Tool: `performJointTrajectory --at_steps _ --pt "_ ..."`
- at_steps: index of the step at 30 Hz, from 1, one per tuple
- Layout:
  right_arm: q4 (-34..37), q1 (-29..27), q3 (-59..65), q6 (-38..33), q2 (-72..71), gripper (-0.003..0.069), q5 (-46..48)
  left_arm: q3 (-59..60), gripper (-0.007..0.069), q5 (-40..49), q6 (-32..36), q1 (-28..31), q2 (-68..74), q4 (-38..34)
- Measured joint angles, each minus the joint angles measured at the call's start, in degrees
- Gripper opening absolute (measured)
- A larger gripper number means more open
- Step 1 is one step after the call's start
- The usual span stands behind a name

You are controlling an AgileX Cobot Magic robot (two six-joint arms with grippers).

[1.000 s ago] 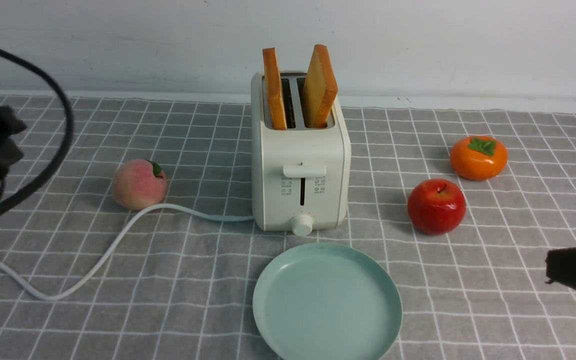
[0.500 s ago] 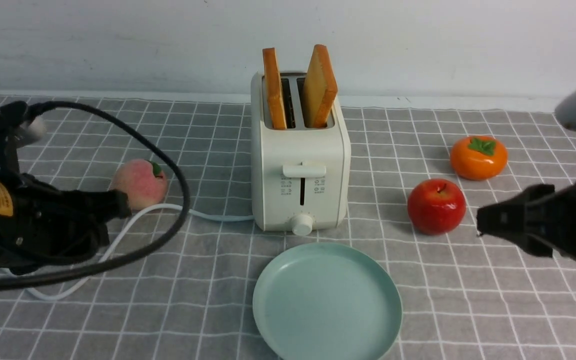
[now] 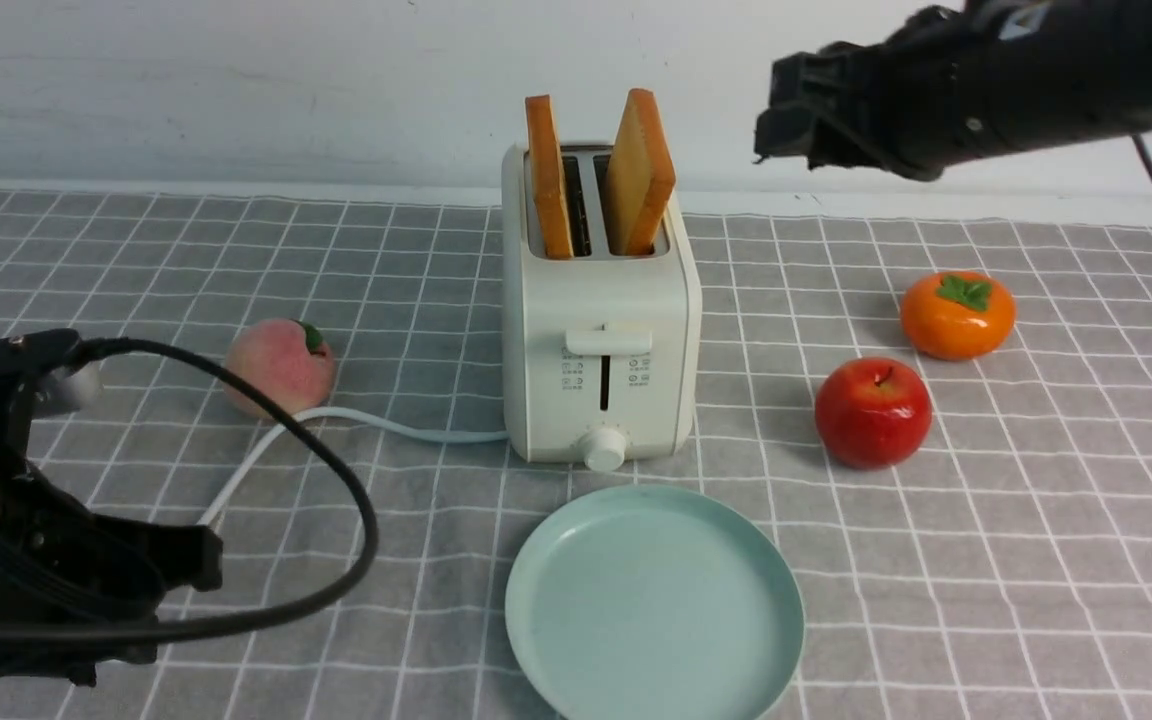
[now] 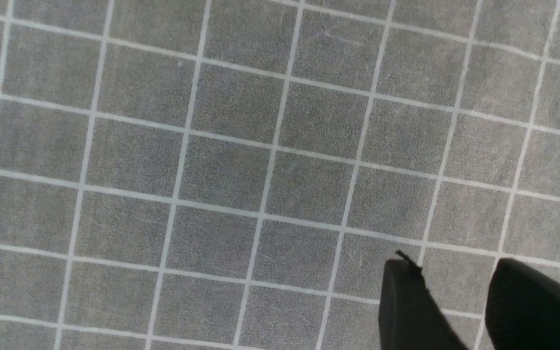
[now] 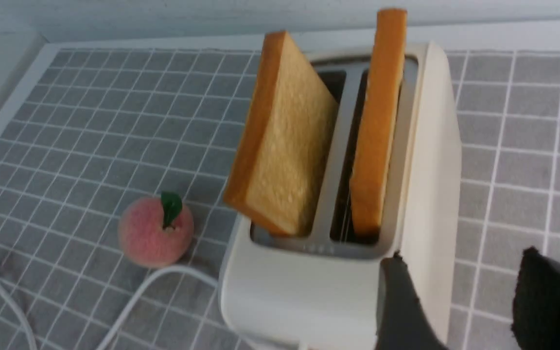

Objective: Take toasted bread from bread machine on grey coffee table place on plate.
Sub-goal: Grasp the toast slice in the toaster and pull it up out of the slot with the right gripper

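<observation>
The bread machine (image 3: pixel 596 340) stands mid-table on the grey coffee table (image 3: pixel 1036 580). Two slices of toasted bread stick up from its slots, the left one (image 3: pixel 548 175) upright and the right one (image 3: pixel 641 170) tilted. The plate (image 3: pixel 651 605) lies bare in front of it. My right gripper (image 3: pixel 786 110) hangs open and empty, high and to the right of the toast tops. In the right wrist view its gripper (image 5: pixel 460 257) is beside the bread machine (image 5: pixel 309 291), short of both slices (image 5: pixel 285 141) (image 5: pixel 377 121). My left gripper (image 4: pixel 455 272) is open over bare cloth at the front left (image 3: pixel 191 560).
A peach (image 3: pixel 279 367) lies left of the bread machine beside its white cord (image 3: pixel 266 450). A red apple (image 3: pixel 873 412) and an orange persimmon (image 3: pixel 957 315) lie to the right. A pale wall runs along the back edge. A black cable (image 3: pixel 356 500) loops from my left arm.
My right arm has risen from low at the right edge to high beside the toast tops. My left arm has moved down toward the front left corner. The toast has not moved.
</observation>
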Motion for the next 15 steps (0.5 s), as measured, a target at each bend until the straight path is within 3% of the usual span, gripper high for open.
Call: performJointTrajectory --at_steps 7,15 --pt "2.39 0.00 -8.52 -0.02 11.41 0.0391 -3.37 -0.17 0.0238 -0.68 0.00 0.00 0.00 -1.77" --pt "11.39 0.00 -9.34 -0.17 16.35 0.0393 -8.30 -0.17 0.0238 -0.68 0.80 0.00 0.00 -2.78"
